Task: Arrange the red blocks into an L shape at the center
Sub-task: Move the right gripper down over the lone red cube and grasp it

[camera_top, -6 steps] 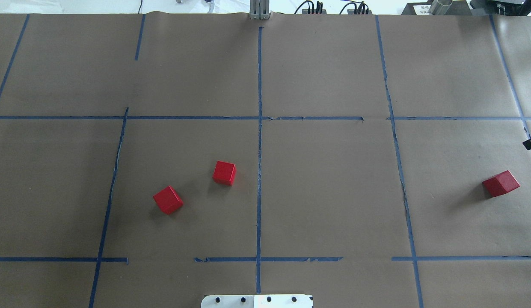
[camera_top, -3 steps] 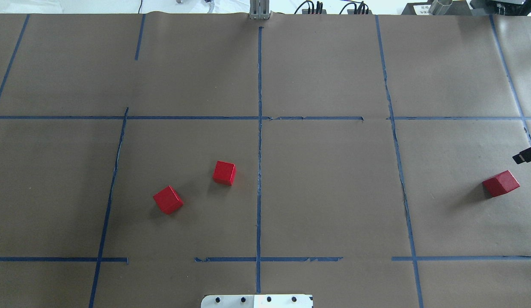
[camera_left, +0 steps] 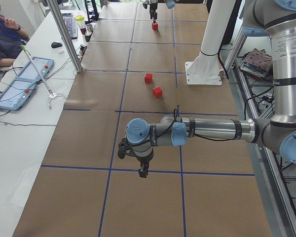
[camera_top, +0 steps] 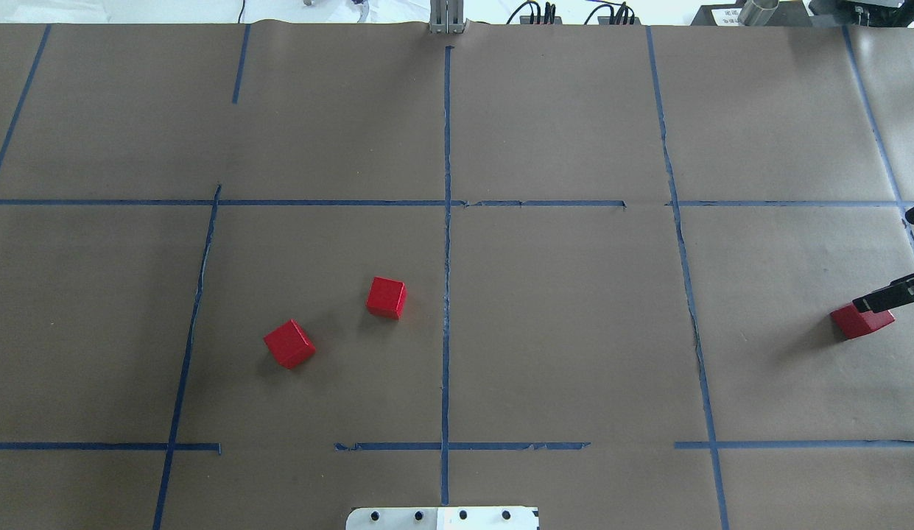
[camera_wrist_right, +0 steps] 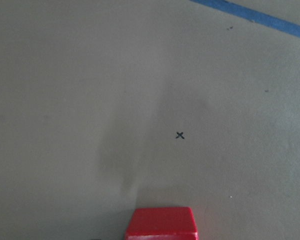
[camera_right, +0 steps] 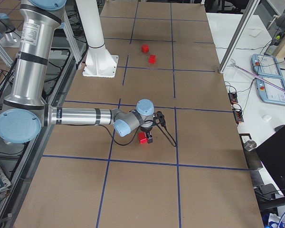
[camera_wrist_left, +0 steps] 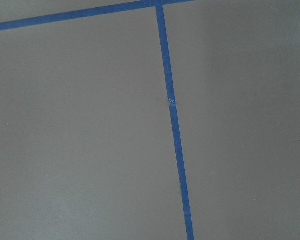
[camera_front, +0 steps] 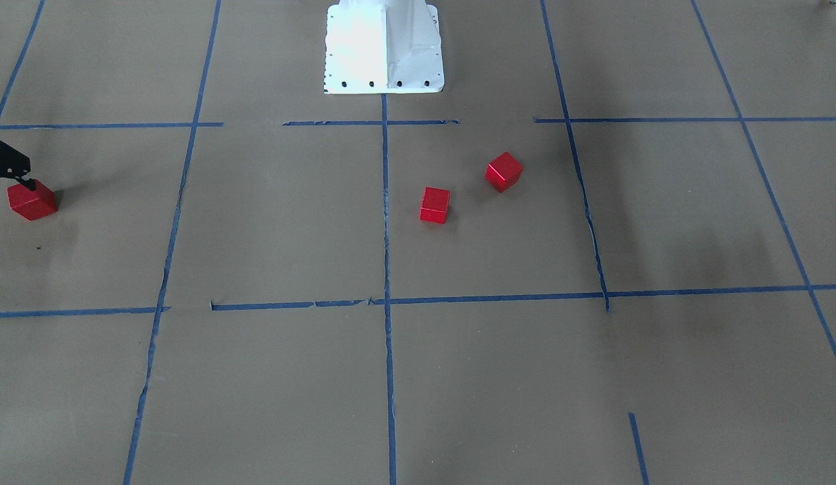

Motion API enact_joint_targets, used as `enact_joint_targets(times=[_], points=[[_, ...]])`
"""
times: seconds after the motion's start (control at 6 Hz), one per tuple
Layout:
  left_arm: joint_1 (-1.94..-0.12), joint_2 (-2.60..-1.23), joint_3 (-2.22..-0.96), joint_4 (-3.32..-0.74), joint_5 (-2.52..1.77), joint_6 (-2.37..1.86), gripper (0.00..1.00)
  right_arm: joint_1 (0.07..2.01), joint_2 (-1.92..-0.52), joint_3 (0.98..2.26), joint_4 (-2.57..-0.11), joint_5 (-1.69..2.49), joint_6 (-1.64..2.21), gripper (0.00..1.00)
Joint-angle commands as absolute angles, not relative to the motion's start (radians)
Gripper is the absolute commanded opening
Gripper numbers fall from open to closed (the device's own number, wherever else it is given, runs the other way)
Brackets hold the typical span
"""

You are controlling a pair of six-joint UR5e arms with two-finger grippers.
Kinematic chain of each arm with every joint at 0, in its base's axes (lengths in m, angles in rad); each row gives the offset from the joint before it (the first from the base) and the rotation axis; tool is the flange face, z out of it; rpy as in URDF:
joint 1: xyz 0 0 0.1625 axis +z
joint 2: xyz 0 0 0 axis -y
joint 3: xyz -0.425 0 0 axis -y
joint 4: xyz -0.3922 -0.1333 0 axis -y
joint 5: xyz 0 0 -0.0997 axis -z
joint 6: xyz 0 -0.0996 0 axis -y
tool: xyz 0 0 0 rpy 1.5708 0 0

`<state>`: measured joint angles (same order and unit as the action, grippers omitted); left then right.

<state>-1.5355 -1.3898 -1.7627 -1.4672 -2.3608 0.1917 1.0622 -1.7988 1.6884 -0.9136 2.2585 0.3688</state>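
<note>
Jaws of the right gripper [camera_top: 880, 260] are spread, empty, over the red block [camera_top: 858, 324] at frame right; it could be clipped and shoved.

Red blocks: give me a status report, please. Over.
Right claw at the third block, outside the center; grip unclear. Left claw above bare paper, state unclear. Two blocks inside, apart. No obstacle seen.

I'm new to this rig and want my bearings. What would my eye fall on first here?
Three red blocks stand out: two sit apart in the left half of the center cell, the third far off to the robot's right. The right gripper is right at that stray block.
</note>
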Motion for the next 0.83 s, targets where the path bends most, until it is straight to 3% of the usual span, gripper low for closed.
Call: enact_joint_targets(times=[0.0, 0.5, 0.67], points=[[-1.536, -1.390, -1.759, -1.466, -2.361, 0.192, 1.00, 1.026, -1.801, 1.675, -0.884, 2.243, 0.397, 1.00], [-1.536, -1.390, -1.759, -1.466, -2.361, 0.192, 1.00, 0.962, -1.798, 1.628, -0.894, 2.194, 0.396, 0.95], [-1.536, -1.390, -1.761, -1.468, -2.361, 0.192, 1.00, 0.962, -1.804, 1.628, -0.896, 2.194, 0.396, 0.76]])
